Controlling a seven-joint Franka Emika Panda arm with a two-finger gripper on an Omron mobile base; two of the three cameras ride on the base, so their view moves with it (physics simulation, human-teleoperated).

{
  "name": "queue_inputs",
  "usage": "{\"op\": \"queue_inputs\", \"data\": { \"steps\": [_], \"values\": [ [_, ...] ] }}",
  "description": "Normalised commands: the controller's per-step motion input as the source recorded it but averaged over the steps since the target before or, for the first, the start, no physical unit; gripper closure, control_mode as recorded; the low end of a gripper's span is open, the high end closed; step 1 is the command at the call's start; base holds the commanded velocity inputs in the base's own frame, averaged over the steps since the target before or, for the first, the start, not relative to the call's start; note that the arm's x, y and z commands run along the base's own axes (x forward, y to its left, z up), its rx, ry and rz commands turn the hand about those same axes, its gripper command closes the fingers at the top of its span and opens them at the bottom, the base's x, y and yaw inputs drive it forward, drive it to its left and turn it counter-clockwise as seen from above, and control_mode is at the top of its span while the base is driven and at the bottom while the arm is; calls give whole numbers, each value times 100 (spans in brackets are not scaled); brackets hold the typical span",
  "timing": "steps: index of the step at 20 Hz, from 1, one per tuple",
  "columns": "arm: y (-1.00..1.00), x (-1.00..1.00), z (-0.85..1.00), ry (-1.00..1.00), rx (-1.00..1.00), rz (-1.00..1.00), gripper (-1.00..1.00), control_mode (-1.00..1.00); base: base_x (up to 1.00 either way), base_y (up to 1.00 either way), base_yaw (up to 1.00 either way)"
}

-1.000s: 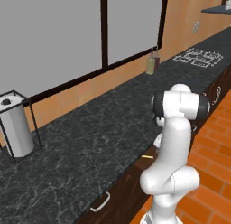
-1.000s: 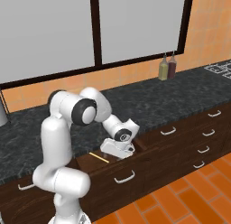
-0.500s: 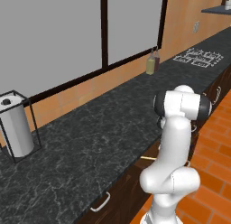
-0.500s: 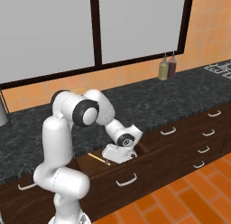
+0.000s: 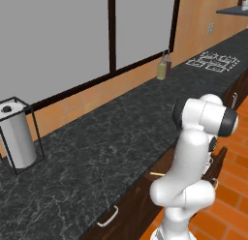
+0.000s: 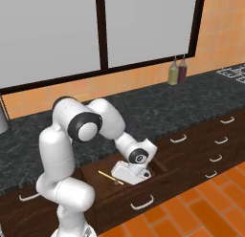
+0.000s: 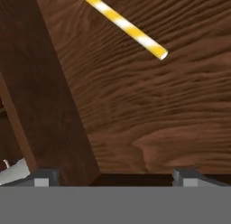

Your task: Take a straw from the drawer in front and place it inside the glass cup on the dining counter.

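Observation:
The drawer [image 6: 129, 199] stands pulled out under the black counter, and its brown wooden floor [image 7: 149, 110] fills most of the hand view. The straw [image 6: 108, 176], a thin yellow stick with pale stripes, lies flat on that floor; its end [image 7: 135, 34] shows near the top of the hand view, and a short piece [image 5: 156, 174] shows in the left base view. My gripper [image 6: 122, 177] hangs low inside the drawer, just right of the straw, open with nothing between its fingertips [image 7: 43, 177]. The glass cup and the dining counter are out of view.
The drawer's side wall [image 7: 49, 92] rises close on the left of the hand view. On the black granite counter [image 5: 97, 152] stand a paper towel holder [image 5: 17, 137] and two bottles [image 6: 177, 72]. A cooktop [image 5: 213, 61] lies far right. Narrower stacked drawers [image 6: 217, 145] are to the right.
The hand has moved outward, away from the counter, as the drawer slid further open with the straw in it. Its jaws have stayed wide apart.

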Motion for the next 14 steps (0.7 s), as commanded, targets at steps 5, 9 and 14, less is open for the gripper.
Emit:
{"op": "queue_inputs", "data": {
  "steps": [5,9,14],
  "values": [
    [-45,-60,31,1,-2,3,-100,-100,0,0,0],
    [-53,-59,9,0,-1,4,-100,-100,0,0,0],
    [-54,-56,2,0,0,4,-100,-100,0,0,0]
  ]
}}
